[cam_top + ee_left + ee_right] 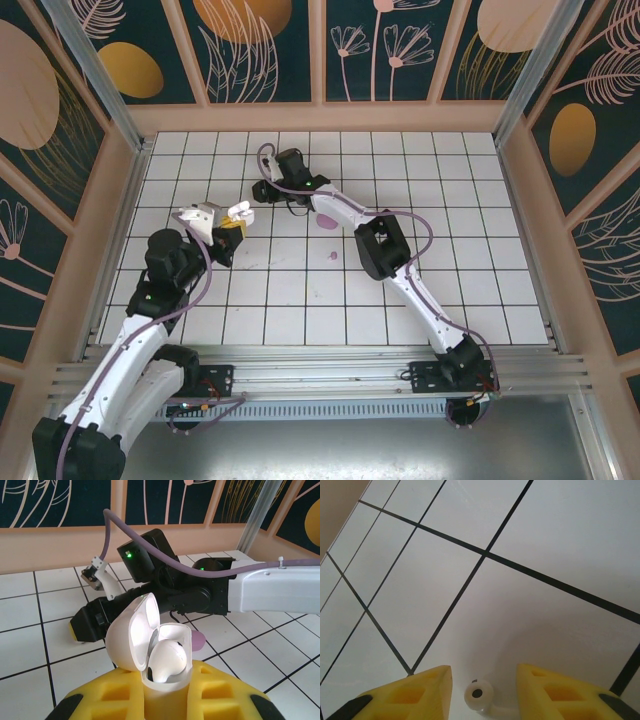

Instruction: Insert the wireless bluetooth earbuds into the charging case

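The white charging case [165, 690] stands upright with my left gripper [165, 680] shut on it between yellow pads. Its lid [131, 635] is flipped open to the left. One white earbud [169, 659] sits in the case. In the top view the same case [238, 213] and left gripper [230, 228] hover left of centre. My right gripper [484, 672] is low over the tiles, jaws apart. A second white earbud [479, 695] lies in the gap, with space on both sides. From above, the right gripper [264, 190] is at the far middle-left.
A lilac pebble-like case [327, 222] lies beside the right arm's forearm, and a tiny lilac earbud [333, 256] rests one tile nearer. The right arm's black wrist [165, 580] and cable fill the space just beyond the held case. Wooden walls ring the tiled floor [470, 230].
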{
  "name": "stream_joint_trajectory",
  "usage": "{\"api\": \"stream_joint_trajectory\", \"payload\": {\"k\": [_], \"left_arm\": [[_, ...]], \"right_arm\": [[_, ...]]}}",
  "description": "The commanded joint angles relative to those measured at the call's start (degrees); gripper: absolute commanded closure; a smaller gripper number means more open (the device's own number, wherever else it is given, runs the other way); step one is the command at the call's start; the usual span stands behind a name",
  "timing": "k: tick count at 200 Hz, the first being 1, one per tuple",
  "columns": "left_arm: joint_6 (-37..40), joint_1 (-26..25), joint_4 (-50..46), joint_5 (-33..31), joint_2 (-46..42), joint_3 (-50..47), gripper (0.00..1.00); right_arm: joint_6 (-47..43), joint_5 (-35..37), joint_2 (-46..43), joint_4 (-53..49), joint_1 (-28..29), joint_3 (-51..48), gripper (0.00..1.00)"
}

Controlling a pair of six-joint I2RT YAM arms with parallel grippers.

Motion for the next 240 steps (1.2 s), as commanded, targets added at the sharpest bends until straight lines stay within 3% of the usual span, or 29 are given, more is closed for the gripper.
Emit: {"api": "stream_joint_trajectory", "payload": {"k": [1,117,198,240], "left_arm": [[0.07,0.53,-0.25,1.19,-1.26,-0.44,1.0],[-1.48,0.55,-2.56,0.75,-5.77,-1.71,1.0],[-3.91,0.6,-1.0,2.59,-5.46,-2.71,1.0],[-4.95,0.51,0.55,3.38,-3.84,-2.54,1.0]], "right_arm": [[-1.97,2.48,-0.94,-7.53,1.05,-0.92,0.63],[-7.08,9.91,-7.31,-12.53,5.04,-9.6,0.86],[6.26,22.12,-29.28,-6.06,4.77,-45.88,0.88],[15.8,21.9,-38.24,-0.78,5.51,-61.85,0.83]]}}
